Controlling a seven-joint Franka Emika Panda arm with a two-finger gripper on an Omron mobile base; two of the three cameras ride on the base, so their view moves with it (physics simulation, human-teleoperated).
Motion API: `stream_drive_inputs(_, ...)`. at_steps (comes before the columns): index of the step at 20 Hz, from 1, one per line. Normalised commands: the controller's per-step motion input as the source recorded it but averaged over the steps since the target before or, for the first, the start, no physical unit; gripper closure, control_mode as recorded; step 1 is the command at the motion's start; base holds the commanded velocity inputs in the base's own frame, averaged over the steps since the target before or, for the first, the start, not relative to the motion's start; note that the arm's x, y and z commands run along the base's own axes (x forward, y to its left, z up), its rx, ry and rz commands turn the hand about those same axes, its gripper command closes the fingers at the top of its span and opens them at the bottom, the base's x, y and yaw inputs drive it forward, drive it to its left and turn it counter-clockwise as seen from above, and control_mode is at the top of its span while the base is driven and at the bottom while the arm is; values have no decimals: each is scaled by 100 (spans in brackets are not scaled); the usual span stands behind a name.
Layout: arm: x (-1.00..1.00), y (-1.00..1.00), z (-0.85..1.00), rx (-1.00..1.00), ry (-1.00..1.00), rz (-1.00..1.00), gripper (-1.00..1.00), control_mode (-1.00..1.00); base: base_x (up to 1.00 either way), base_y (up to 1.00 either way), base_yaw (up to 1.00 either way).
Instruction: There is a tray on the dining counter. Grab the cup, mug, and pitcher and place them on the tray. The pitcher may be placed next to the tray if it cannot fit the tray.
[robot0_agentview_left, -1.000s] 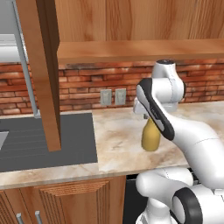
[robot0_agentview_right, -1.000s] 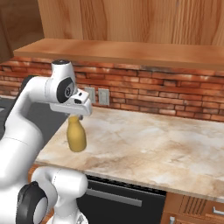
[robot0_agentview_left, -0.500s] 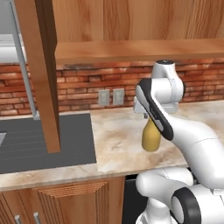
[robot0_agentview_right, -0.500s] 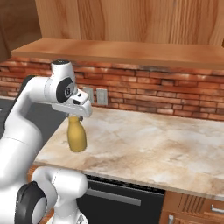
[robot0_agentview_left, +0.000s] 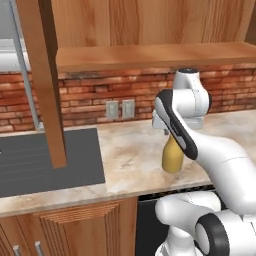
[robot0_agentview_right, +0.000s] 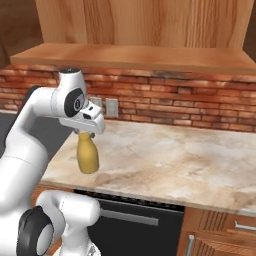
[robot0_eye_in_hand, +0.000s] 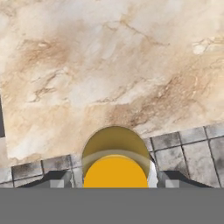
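Observation:
The mustard-yellow pitcher (robot0_agentview_left: 172, 157) (robot0_agentview_right: 88, 159) hangs upright in the air near the front edge of a marble kitchen counter (robot0_agentview_left: 130, 150). My gripper (robot0_agentview_left: 167, 131) (robot0_agentview_right: 86, 133) comes down from above and is shut on the pitcher's paler neck. Looking straight down in the hand view, the pitcher (robot0_eye_in_hand: 115, 162) sits between the two dark fingertips (robot0_eye_in_hand: 59, 178), and my gripper (robot0_eye_in_hand: 115, 177) is centred on it. The tray, dining counter, cup and mug are out of view.
A red brick wall with two outlets (robot0_agentview_left: 120, 109) backs the counter. A wooden shelf (robot0_agentview_right: 140, 57) hangs overhead. A dark grey sink drainboard and a wooden post (robot0_agentview_left: 47, 85) lie to the left. Bare marble (robot0_agentview_right: 175, 160) stretches to the right.

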Motion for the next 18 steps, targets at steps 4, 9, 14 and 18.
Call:
stream_drive_inputs(4,0,0,0,0,0,0,100,100,-63,-25,-17)
stream_drive_inputs(9,0,0,0,0,0,0,100,100,-70,-26,-26)
stream_drive_inputs(14,0,0,0,0,0,0,100,100,-46,-21,-43)
stream_drive_inputs(18,0,0,0,0,0,0,100,100,-24,-1,-61)
